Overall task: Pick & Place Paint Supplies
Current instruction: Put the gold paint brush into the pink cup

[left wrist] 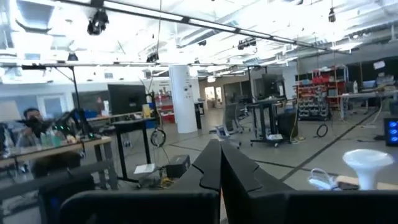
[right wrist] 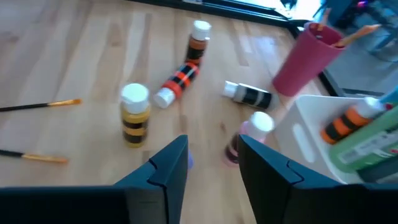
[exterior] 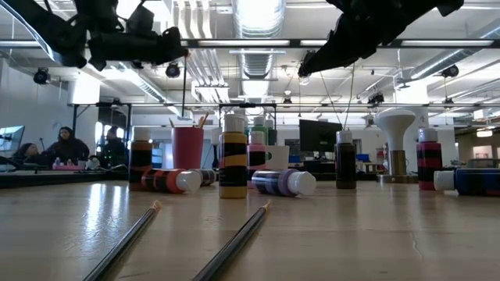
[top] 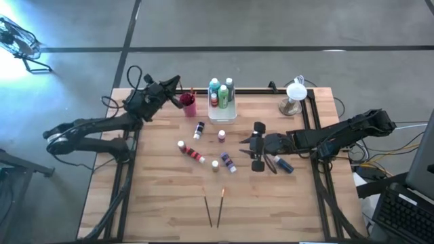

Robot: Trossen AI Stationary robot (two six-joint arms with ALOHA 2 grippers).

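Note:
Small paint bottles stand or lie on the wooden table: a pink one point(top: 222, 135) point(right wrist: 249, 134), a yellow one point(right wrist: 134, 115), a red one lying point(top: 195, 155), a purple one lying point(top: 228, 161) and a blue one lying point(top: 283, 163). Two paintbrushes point(top: 214, 209) lie near the front edge. My right gripper point(top: 244, 147) point(right wrist: 211, 162) hovers open above the table, with the pink bottle just beyond its fingertips and nothing between them. My left gripper point(top: 178, 88) point(left wrist: 219, 168) is shut on a thin paintbrush, raised beside the magenta cup point(top: 188, 104) at the far left.
A translucent white tray point(top: 222, 115) at the back centre holds several bottles. The magenta cup holds brushes. A white mushroom-shaped object point(top: 295, 95) stands at the far right corner. A black-and-white bottle point(top: 199, 129) lies near the cup. Bare wood lies toward the near left.

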